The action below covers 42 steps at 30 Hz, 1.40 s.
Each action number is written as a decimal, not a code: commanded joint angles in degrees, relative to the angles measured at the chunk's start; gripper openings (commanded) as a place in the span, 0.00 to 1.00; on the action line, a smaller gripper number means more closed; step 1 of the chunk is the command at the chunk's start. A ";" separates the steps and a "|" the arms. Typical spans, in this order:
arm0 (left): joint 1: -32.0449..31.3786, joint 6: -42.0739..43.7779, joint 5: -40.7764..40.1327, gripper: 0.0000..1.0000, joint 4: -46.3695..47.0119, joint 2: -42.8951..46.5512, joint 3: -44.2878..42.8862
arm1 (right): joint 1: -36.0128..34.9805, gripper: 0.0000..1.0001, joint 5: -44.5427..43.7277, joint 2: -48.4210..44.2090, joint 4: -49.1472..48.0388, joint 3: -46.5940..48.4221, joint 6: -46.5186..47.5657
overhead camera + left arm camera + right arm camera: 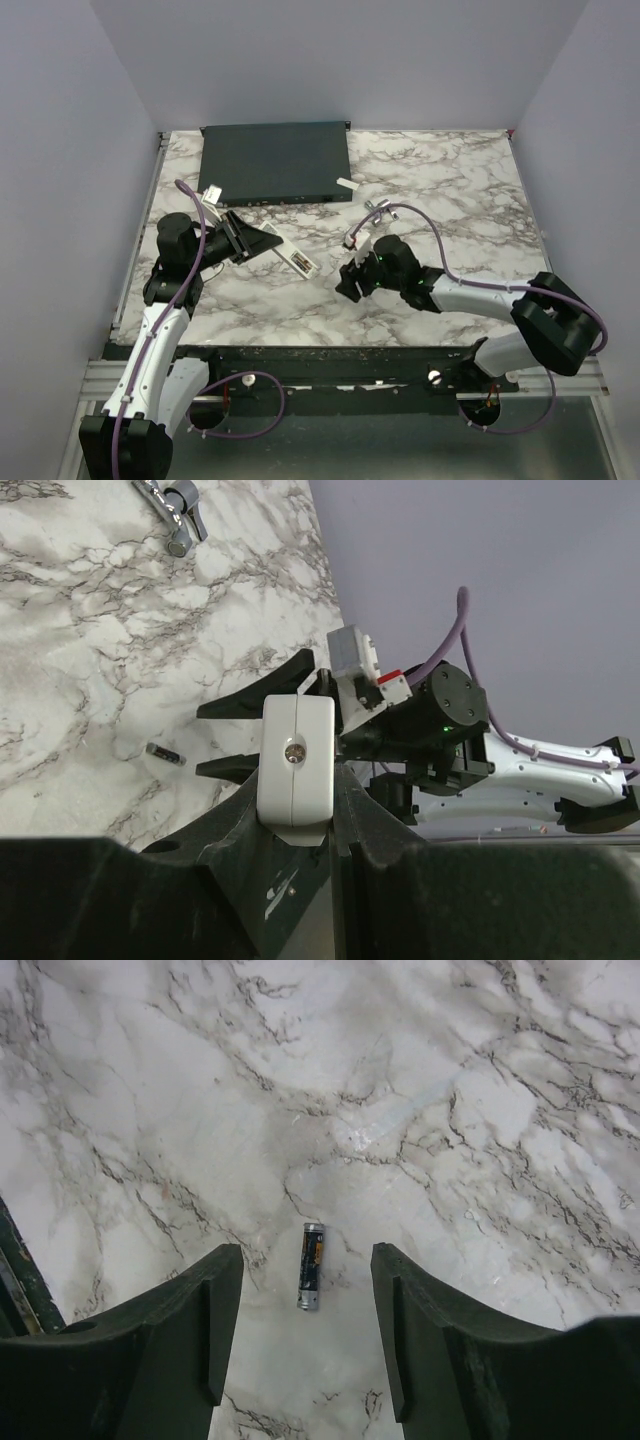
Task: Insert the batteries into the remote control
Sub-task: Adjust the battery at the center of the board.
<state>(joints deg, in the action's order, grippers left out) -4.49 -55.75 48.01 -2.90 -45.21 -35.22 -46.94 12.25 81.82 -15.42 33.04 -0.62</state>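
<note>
Left gripper: clamped on the remote, fingers tight against both long sides. The left wrist view sees the remote end-on, with a small round metal contact showing in the white end face. From above, the rest of it sticks out past the fingers towards table centre, above the marble table. A battery can be seen in the open battery bay.

Right gripper: jaws spread wide, nothing held. It hangs low over the table, pointing at a slant.

Battery: one loose, lying flat on the marble in the gap between the right fingers and touching neither. Dark body with an orange band, metal cap on the far end. The left wrist camera picks it up too, on the table just beside the right fingertips, well apart from the remote. No second loose battery made out.

Dark grey box: flat at the back of the table. Small white piece sits just off its right front corner; too small to identify.
</note>
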 commanded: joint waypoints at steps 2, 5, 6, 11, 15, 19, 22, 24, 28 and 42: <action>0.35 0.10 -0.29 0.00 0.73 0.38 -0.99 | -0.44 0.60 -0.07 -5.20 -1.72 -1.40 -7.48; 0.31 -0.17 -0.41 0.00 0.57 0.70 -0.99 | -0.42 0.22 1.44 -6.46 0.69 -1.38 -14.72; 0.31 -0.44 -0.13 0.00 0.82 0.70 -0.96 | -0.43 0.04 2.59 -6.57 1.16 -1.68 -16.50; 0.31 -1.77 0.95 0.00 2.63 -0.17 -0.94 | -1.69 0.01 7.15 -8.19 -3.14 -7.62 -23.08; 0.36 -1.67 0.60 0.00 2.59 -0.23 -1.00 | -1.84 0.01 2.23 -5.86 3.20 -5.77 -26.55; 0.36 -1.65 0.47 0.00 2.61 -0.31 -0.86 | -1.93 0.01 1.17 -2.07 5.03 -3.63 -28.18; 0.36 -1.39 0.42 0.00 2.35 -0.18 -0.88 | -2.01 0.01 -0.68 -0.12 5.46 -2.80 -29.86; 0.34 -1.35 0.26 0.00 2.18 -0.03 -0.87 | -2.03 0.01 -3.13 1.01 6.63 -2.19 -30.16; 0.35 -1.38 0.10 0.00 2.19 0.10 -0.64 | -2.02 0.01 -7.27 2.15 8.07 -1.39 -30.49; 0.36 -1.13 0.29 0.00 2.33 -0.45 -0.83 | -2.04 0.01 -10.90 4.92 5.97 -1.16 -34.76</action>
<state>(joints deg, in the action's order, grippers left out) -4.49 -57.04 48.05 -2.24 -45.82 -35.22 -48.69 5.17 85.08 -10.76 30.92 -33.71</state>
